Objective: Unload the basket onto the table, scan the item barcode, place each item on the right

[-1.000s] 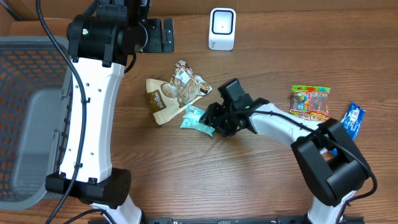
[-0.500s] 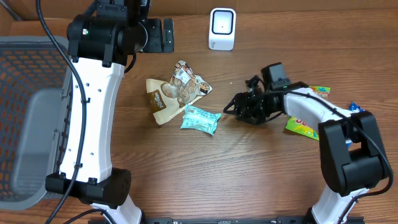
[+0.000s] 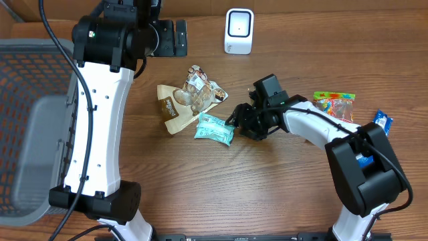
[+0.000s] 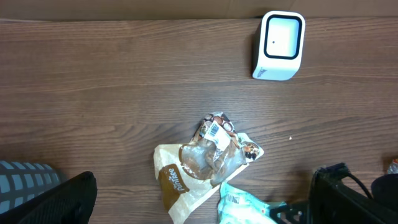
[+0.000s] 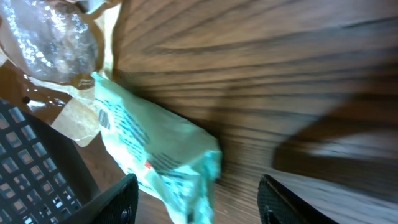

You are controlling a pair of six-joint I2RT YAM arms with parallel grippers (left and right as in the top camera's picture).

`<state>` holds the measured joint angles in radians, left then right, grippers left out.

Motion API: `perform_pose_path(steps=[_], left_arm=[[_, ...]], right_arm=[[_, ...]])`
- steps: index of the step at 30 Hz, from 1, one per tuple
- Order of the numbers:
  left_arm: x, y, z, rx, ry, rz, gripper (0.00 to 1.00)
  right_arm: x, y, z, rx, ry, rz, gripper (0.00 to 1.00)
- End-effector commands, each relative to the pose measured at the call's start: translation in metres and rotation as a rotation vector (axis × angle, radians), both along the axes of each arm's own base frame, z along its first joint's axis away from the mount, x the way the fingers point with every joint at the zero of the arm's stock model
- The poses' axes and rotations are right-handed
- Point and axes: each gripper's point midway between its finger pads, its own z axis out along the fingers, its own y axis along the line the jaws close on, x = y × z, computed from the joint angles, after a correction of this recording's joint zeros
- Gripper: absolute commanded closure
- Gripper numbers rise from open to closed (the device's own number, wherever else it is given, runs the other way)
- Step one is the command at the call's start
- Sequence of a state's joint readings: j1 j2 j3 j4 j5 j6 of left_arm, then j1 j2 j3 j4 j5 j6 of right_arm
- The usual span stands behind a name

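Teal plastic snack packet (image 3: 215, 128) lies flat on the wooden table (image 3: 267, 194), touching a crinkled brown bag (image 3: 180, 104). The right gripper (image 3: 235, 124) sits at the packet's end with jaws spread, not clamping it. The left gripper (image 3: 170, 37) hangs wide open.

This looks like my mock shop checkout. A barcode scanner (image 3: 239, 31) stands at the desk's (image 3: 200, 187) far edge, a mesh basket (image 3: 33, 67) at its left.
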<state>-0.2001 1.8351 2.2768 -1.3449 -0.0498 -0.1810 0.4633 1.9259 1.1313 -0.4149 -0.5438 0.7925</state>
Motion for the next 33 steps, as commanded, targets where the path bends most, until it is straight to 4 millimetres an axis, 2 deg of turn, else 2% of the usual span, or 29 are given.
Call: perform_pose_path(steps=[1,8,17,19,20,22,23,27,33], left_arm=[[0.003,0.002,-0.004,0.001,0.008,0.011,0.00],[0.004,0.003,-0.003,0.024,0.000,-0.011,0.00],[-0.009,0.006,-0.011,0.055,0.057,-0.033,0.00],[-0.009,0.006,-0.012,0.055,0.060,-0.033,0.00],[-0.009,0.006,-0.012,0.055,0.060,-0.033,0.00],[-0.009,0.005,-0.012,0.055,0.060,-0.033,0.00],[-0.009,0.005,-0.012,0.055,0.061,-0.033,0.00],[-0.009,0.005,-0.012,0.055,0.061,-0.033,0.00],[-0.009,0.005,-0.012,0.055,0.060,-0.033,0.00]], right_arm=[[-0.005,0.012,-0.008,-0.023,0.020,-0.026,0.38],[-0.007,0.016,-0.014,-0.042,0.028,-0.042,0.53],[0.000,0.024,-0.027,-0.011,0.031,-0.054,0.53],[0.000,0.024,-0.027,-0.011,0.031,-0.054,0.62],[0.000,0.024,-0.027,-0.008,0.033,-0.052,0.73],[-0.002,0.026,-0.024,0.014,0.040,-0.036,0.88],[-0.002,0.026,-0.024,0.020,0.041,-0.033,0.91],[0.005,0.022,-0.006,0.107,-0.007,0.048,0.96],[0.021,-0.007,0.055,0.276,-0.309,0.297,0.96]])
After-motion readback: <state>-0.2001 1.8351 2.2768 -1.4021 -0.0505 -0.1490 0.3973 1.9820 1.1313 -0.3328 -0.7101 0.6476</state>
